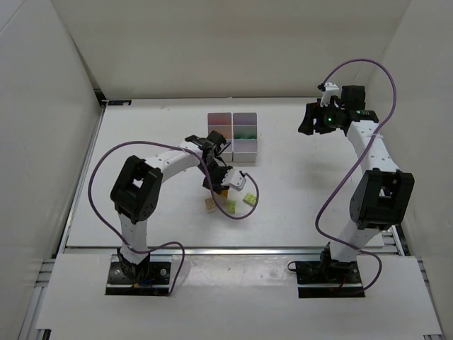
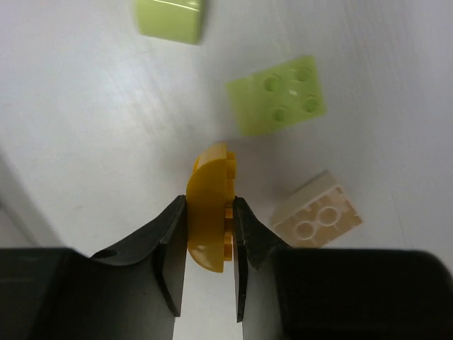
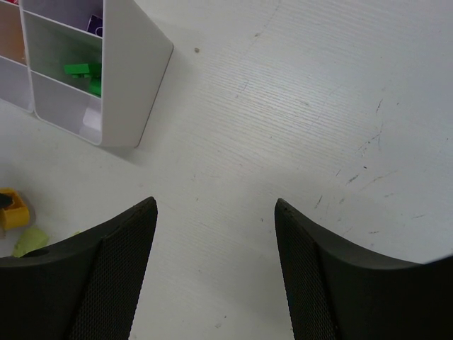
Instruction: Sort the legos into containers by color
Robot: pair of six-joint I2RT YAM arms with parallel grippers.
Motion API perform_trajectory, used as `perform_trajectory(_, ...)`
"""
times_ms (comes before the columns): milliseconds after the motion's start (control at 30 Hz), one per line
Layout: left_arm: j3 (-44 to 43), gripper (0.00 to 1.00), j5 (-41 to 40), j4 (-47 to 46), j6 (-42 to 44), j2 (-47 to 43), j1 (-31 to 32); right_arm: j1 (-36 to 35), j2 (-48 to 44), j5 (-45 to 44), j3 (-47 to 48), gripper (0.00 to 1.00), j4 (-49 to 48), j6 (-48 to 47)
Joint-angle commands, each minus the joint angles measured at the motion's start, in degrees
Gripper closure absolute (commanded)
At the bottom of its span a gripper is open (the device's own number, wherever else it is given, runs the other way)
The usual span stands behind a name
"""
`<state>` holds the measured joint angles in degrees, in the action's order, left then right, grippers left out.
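A yellow-orange lego (image 2: pixel 209 177) is pinched between the left fingers (image 2: pixel 173 237), presumably for binning. The right fingers (image 3: pixel 106 276) are held apart; nothing is gripped.

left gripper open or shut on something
The left gripper is shut on the yellow-orange brick: the wrist view shows both fingers pressed against its sides.

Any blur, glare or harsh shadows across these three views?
Top external: even light, soft shadows on the table. Left wrist: held orange brick sharp, lime brick at top edge softer. Right wrist: dark fingers sharp, table scratches crisp.
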<state>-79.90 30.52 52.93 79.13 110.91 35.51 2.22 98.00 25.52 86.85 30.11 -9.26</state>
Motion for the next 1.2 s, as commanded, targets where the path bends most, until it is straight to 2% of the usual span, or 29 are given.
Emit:
perform_trajectory(0,-7.0,0.90,0.9,-0.6,-6.6,-3.8,-1.2,0.1,0.2,1.3,2.3,0.29,-1.5,0.4)
perform_trajectory(167,-16.7,0.84,-1.4,-0.5,-13.3,-2.8,-4.0,-0.1,0.4,2.3,2.8,0.29,-1.9,1.1)
perform_trajectory(500,-36.5,0.90,-1.5,4.9,-17.5,7.0,-11.7,-0.4,1.1,3.5,4.0,0.29,-2.1,1.3)
perform_trajectory(767,-51.0,0.90,-2.8,8.2,-21.2,16.1,-13.9,-0.4,1.5,3.9,4.3,0.29,-2.4,1.3)
perform_trajectory(1167,-55.6,0.90,-2.7,9.6,-22.3,19.1,-14.0,-0.4,1.9,4.2,4.1,0.29,-2.4,1.4)
